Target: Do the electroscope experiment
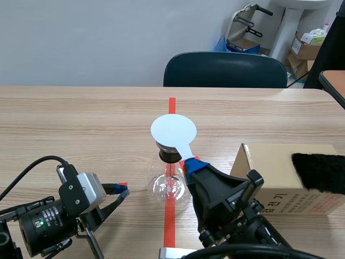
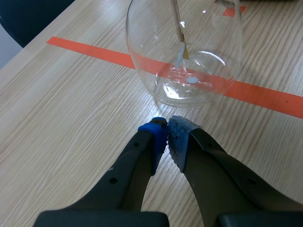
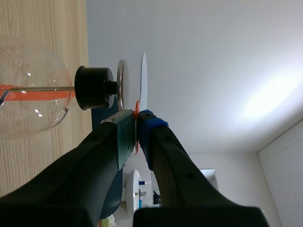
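A glass-bulb electroscope [image 1: 169, 183] stands on the orange tape line at the table's middle, with a black stopper [image 1: 168, 154] and a metal top plate. My right gripper [image 1: 192, 163] is shut on the handle of a white paddle disc [image 1: 173, 130], holding the disc just over that plate. In the right wrist view the white disc [image 3: 143, 80] stands a narrow gap from the metal plate [image 3: 120, 85], with the right gripper [image 3: 138, 124] clamped on its orange-marked stem. My left gripper [image 2: 166, 128] is shut on nothing, its tips close to the glass bulb [image 2: 184, 52], resting low at the left gripper [image 1: 119, 189].
A cardboard box [image 1: 280, 178] lies at the right with a piece of black fur [image 1: 319, 171] on it. A dark chair [image 1: 225, 70] stands behind the far table edge. Bare wood lies left of the electroscope.
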Robot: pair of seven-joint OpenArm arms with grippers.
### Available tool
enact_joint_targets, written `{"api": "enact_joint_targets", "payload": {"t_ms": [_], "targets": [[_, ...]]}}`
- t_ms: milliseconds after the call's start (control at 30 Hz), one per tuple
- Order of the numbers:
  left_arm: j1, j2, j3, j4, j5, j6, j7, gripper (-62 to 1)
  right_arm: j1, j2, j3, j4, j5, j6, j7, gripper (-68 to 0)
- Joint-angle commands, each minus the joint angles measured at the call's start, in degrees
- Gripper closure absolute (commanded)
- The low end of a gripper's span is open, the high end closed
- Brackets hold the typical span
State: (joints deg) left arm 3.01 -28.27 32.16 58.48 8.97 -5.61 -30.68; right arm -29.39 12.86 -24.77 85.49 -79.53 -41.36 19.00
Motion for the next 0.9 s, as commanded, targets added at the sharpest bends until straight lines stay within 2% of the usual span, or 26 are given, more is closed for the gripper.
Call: {"api": "enact_joint_targets", "payload": {"t_ms": [0,200,633,867], "targets": [[0.0,-0.2,-0.4,0.4,-0.2,0.3,-1.2,-5.5,0.8,0.2,0.4,1.4,0.2,-3.5,-0.7,-1.8],[0.0,-0.2,-0.4,0.4,-0.2,0.3,-1.2,-5.5,0.8,0.2,0.4,1.4,0.2,-3.5,-4.9,-1.8],[0.0,-0.2,-0.4,0.4,-0.2,0.3,-1.2,-5.5,0.8,0.2,0.4,1.4,0.2,-3.5,-22.6,-1.8],[0.0,-0.2,-0.4,0.4,-0.2,0.3,-1.2,-5.5,0.8,0.2,0.4,1.4,0.2,-3.5,-29.0,-1.8]]}}
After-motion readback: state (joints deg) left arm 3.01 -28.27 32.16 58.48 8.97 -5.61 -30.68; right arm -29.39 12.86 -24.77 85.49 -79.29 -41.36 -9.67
